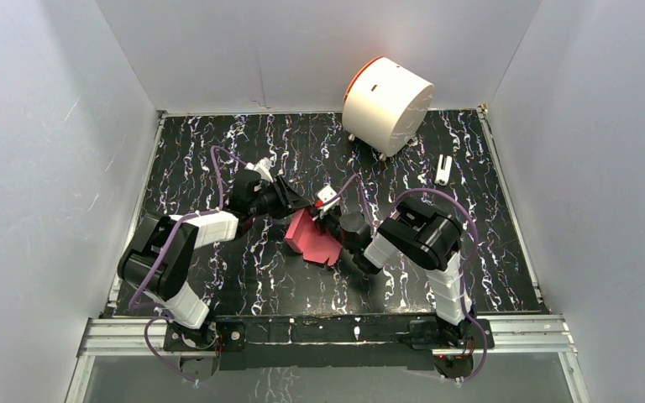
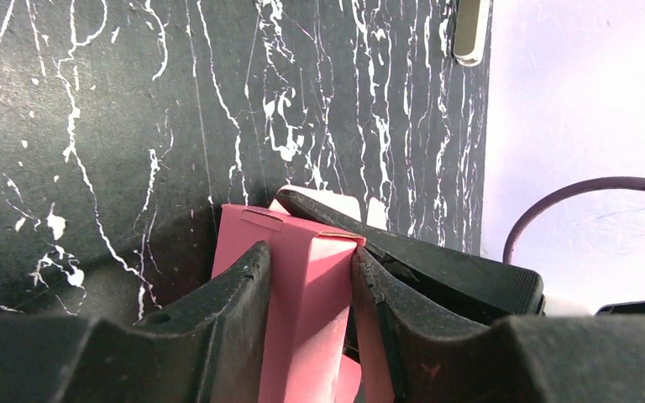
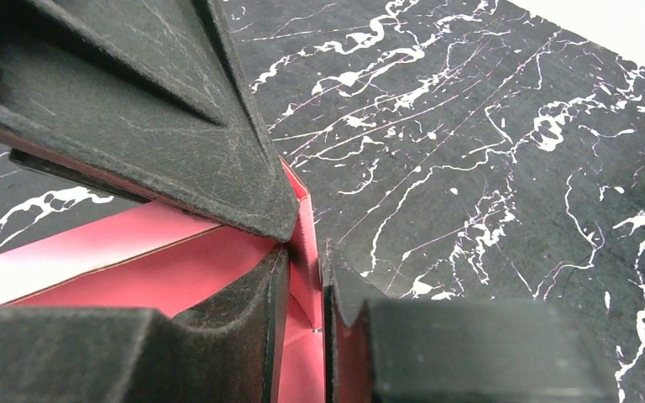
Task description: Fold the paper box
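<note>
**Paper box mid-fold, tools on both sides: watch for crush and slip**

Paper box [image 1: 309,237] is at the centre of the top view. It is pink-red and partly erected: walls are up and a loose flap sticks out at lower right. It is on or just above the bench [image 1: 218,151]; can't tell which.

Left tool [image 2: 306,273] comes in from the upper left and pinches the box across its narrow width, one finger against each side wall. Right tool [image 3: 305,252] comes in from the right with a finger on either side of one thin upright wall, gap very narrow. Can't tell if its pads bite the card or only bracket it. The tools are almost touching: a left finger fills the upper left of the right wrist view.

Risks, my read:
- The card is thin. More squeeze from the left tool buckles the side walls and throws the creases off-line.
- If the right tool isn't gripping, that wall springs back and the fold doesn't hold.
- Tools pulling in different directions could tear the wall at the crease.
- Fingers this close could collide on the next reposition and knock the box loose.

White cylinder [image 1: 386,99] at top right and the small white piece [image 1: 443,169] below and right of it are well apart from the box, so not a factor.
</note>
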You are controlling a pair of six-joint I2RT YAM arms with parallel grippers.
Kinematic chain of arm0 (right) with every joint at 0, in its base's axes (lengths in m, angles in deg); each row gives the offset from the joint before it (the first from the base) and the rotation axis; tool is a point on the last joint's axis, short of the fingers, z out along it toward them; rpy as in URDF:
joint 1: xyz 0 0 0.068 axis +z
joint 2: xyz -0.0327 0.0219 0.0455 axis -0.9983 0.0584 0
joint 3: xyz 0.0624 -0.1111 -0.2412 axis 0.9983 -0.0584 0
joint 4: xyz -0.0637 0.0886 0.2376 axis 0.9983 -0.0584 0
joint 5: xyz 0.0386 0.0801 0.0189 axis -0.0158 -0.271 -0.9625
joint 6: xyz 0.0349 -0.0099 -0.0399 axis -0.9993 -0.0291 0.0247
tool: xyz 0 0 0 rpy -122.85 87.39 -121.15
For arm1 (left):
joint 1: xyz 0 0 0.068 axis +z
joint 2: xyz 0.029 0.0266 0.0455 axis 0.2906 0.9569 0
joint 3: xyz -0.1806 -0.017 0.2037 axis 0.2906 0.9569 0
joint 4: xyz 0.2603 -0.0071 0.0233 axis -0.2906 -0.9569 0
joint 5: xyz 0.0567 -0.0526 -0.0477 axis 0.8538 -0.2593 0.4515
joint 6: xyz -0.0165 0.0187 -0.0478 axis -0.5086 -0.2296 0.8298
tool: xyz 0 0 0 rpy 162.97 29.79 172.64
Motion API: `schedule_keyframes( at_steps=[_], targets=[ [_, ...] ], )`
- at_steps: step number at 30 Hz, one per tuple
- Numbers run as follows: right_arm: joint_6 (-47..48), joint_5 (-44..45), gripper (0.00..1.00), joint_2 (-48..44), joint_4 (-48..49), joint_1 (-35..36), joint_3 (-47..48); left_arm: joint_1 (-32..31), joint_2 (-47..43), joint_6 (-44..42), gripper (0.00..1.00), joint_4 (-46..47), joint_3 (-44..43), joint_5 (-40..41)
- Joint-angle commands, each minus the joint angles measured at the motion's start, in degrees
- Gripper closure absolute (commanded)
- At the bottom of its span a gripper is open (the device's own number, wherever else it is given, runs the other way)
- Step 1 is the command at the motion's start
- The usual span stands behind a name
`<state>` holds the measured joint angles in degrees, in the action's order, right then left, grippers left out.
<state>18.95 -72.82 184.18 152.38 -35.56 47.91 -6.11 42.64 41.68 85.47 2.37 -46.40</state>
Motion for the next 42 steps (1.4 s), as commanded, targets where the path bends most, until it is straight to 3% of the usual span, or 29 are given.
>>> schedule_keyframes(
  at_steps=[1, 8, 16, 22, 28, 35, 42],
  targets=[
    [3.8, 3.1, 0.72, -1.9, -5.6, -1.6, 0.4, -2.6, -7.1, 0.6, 0.64, -5.2, 0.5, -8.2],
    [4.9, 1.0, 0.55, -8.2, -16.2, -1.6, 1.0, -2.5, -11.7, -4.6, 0.57, -13.6, 0.7, 3.5],
    [4.5, 3.7, 0.35, -18.8, -34.5, -1.6, 1.7, -2.4, -16.7, -7.4, 0.46, -19.0, 0.4, 9.2],
    [-3.1, 8.2, 0.21, -27.9, -46.3, -2.9, -0.3, -3.5, -18.7, -10.1, 0.39, -23.1, -2.0, 9.8],
    [-11.5, 8.7, 0.02, -37.9, -53.3, -5.2, -4.1, -7.0, -14.8, -13.3, 0.35, -25.8, -5.1, 12.2],
    [-19.1, 8.1, 0.02, -44.8, -61.5, -7.6, -5.4, -10.5, -8.9, -16.3, 0.34, -28.4, -9.6, 17.0],
    [-22.6, 7.8, 0.02, -46.9, -63.0, -8.3, -6.3, -11.4, -5.4, -16.2, 0.51, -28.7, -10.4, 17.7]
  ],
)
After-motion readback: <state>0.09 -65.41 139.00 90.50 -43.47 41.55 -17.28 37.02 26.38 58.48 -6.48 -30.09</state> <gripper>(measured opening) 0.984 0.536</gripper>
